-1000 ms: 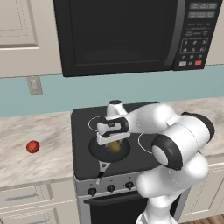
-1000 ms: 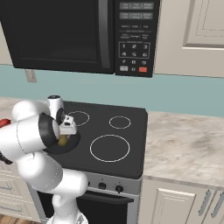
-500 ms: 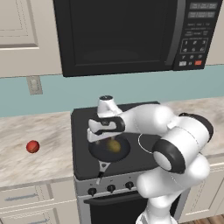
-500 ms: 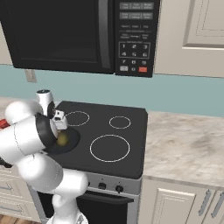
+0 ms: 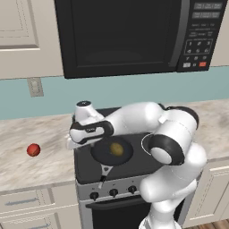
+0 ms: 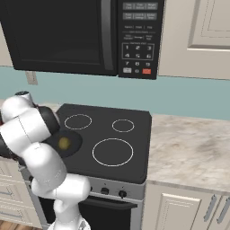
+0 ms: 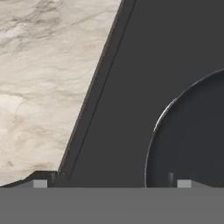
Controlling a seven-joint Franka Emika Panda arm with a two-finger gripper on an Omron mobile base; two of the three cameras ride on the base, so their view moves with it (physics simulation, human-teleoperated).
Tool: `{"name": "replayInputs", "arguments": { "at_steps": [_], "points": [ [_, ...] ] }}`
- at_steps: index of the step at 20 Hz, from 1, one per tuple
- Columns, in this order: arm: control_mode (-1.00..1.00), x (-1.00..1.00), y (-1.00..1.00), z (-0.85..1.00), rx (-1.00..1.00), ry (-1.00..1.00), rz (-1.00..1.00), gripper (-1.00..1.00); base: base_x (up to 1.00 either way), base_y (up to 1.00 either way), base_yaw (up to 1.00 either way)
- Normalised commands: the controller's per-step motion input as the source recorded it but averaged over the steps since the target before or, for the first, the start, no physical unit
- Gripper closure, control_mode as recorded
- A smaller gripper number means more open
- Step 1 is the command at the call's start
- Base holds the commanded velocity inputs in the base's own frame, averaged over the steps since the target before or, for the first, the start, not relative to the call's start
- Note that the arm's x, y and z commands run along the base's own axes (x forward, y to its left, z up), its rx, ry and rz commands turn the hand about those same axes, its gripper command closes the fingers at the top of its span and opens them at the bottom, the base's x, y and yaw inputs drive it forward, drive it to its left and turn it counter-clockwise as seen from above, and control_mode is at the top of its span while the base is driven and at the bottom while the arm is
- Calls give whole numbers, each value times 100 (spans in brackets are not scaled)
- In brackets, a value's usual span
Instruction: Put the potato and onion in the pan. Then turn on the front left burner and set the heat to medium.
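Observation:
The olive-brown potato (image 5: 116, 149) lies inside the dark pan (image 5: 103, 156), which sits on the front left burner of the black cooktop (image 5: 85, 157). The red onion (image 5: 33, 150) rests on the marble counter, far left of the stove. My gripper (image 5: 75, 143) hangs open and empty over the cooktop's left edge, left of the pan. In the hand view my gripper (image 7: 111, 183) spans wide, with the pan rim (image 7: 154, 131) at the right and counter (image 7: 48, 78) at the left. From the right base view the potato (image 6: 64, 143) shows in the pan (image 6: 74, 143), beside my arm.
Stove knobs (image 5: 113, 192) line the front panel below the pan handle (image 5: 105, 171). A large white ring (image 6: 112, 152) and two smaller rings (image 6: 77, 121) mark the other zones. The microwave (image 5: 120, 31) hangs above. Marble counter (image 6: 193, 152) stretches right of the stove.
The gripper has swung left, from above the pan to the cooktop's left edge, with its jaws open. The potato stays in the pan and the onion has not moved.

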Motion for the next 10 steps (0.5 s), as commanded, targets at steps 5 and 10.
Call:
{"name": "replayInputs", "arguments": {
  "at_steps": [5,10],
  "points": [
    [-100,1,99,2,2,0,9,-100,0,0,0],
    [-100,2,91,0,4,0,7,-100,0,0,0]
  ]
}}
